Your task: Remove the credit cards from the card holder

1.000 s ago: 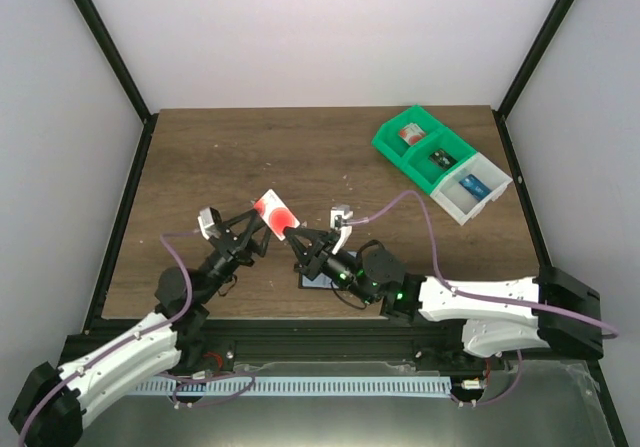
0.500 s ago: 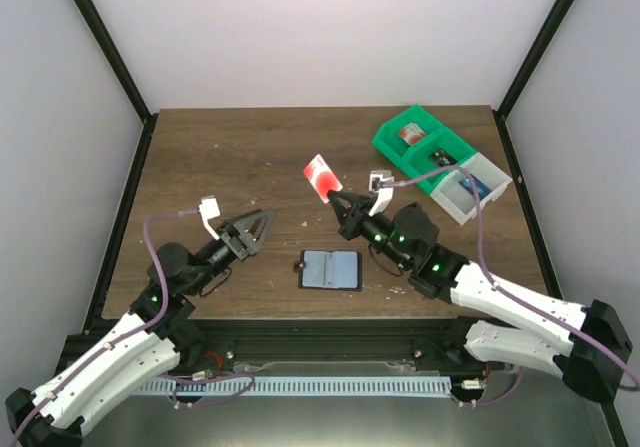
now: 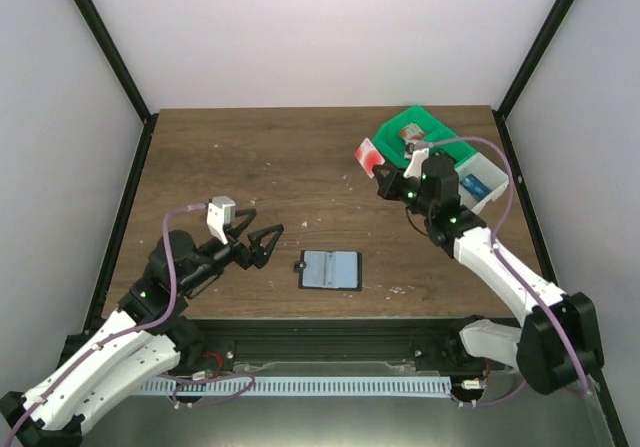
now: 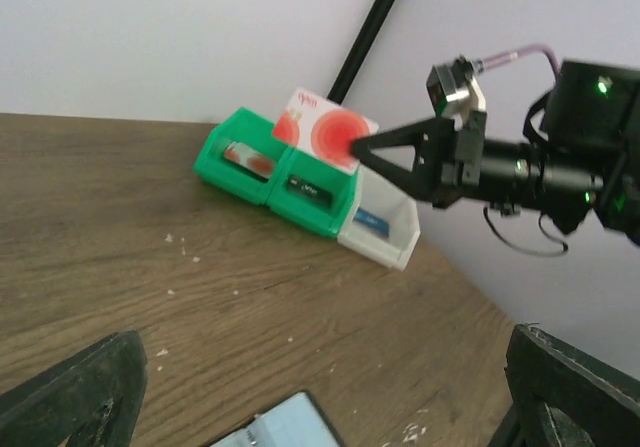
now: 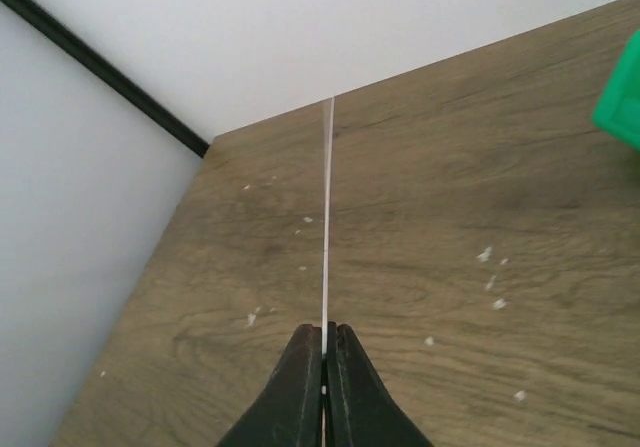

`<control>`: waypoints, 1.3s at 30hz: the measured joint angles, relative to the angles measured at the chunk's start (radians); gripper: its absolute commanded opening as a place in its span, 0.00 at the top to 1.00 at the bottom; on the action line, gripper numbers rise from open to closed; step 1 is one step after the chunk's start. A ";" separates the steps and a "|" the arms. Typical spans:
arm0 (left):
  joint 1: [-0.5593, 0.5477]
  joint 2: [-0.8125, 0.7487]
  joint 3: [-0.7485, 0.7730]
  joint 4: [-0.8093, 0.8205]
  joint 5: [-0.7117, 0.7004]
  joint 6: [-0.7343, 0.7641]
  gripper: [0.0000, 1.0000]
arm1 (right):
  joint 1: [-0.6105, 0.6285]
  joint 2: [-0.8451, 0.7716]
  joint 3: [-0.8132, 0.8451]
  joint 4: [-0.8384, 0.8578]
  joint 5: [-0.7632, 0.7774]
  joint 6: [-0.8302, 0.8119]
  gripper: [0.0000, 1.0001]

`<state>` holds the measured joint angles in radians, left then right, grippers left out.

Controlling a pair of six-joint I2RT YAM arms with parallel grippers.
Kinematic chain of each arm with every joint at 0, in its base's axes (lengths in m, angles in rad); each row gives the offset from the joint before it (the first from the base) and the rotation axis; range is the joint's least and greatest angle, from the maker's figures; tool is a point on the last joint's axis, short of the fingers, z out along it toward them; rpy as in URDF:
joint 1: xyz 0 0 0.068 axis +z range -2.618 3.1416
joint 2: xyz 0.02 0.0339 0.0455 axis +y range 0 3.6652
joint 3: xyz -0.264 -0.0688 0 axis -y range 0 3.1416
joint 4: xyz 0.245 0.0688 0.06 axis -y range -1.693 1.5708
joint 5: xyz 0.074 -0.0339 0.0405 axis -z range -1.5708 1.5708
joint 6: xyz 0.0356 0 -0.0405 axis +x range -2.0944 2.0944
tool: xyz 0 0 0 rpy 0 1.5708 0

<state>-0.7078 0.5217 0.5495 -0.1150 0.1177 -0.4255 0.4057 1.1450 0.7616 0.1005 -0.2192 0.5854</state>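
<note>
right claw (image 3: 381, 170) pinches red-circle credit card (image 3: 368, 155) aloft beside green bin (image 3: 392, 133); left claw (image 3: 266, 225) spread wide, empty; card holder (image 3: 330, 269) lies open on surface (image 3: 250, 157), between both arms

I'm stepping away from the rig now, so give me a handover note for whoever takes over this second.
Left end effector: open, empty, beside the light blue folding card holder, which lies open on the wooden table.
Right end effector: shut on the pale thin card with the red circle, aloft near the green plastic bins.
Done: that card is out.
Left: set it down; whether others remain inside is unclear.
</note>
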 measured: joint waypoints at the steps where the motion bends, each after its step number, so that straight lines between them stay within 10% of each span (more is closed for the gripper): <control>1: 0.000 0.000 0.000 -0.012 0.001 0.015 0.00 | -0.029 0.024 0.019 -0.012 -0.022 -0.003 0.99; 15: 0.000 -0.030 0.000 -0.060 0.034 0.067 0.00 | -0.360 0.360 0.341 -0.183 -0.176 0.005 0.99; 39: 0.000 -0.048 -0.001 -0.063 0.063 0.071 0.00 | -0.422 0.859 0.767 -0.346 -0.170 0.094 1.00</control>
<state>-0.7078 0.4732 0.5488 -0.1776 0.1806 -0.3550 -0.0158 2.0037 1.5284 -0.2459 -0.3893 0.6796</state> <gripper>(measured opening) 0.997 0.016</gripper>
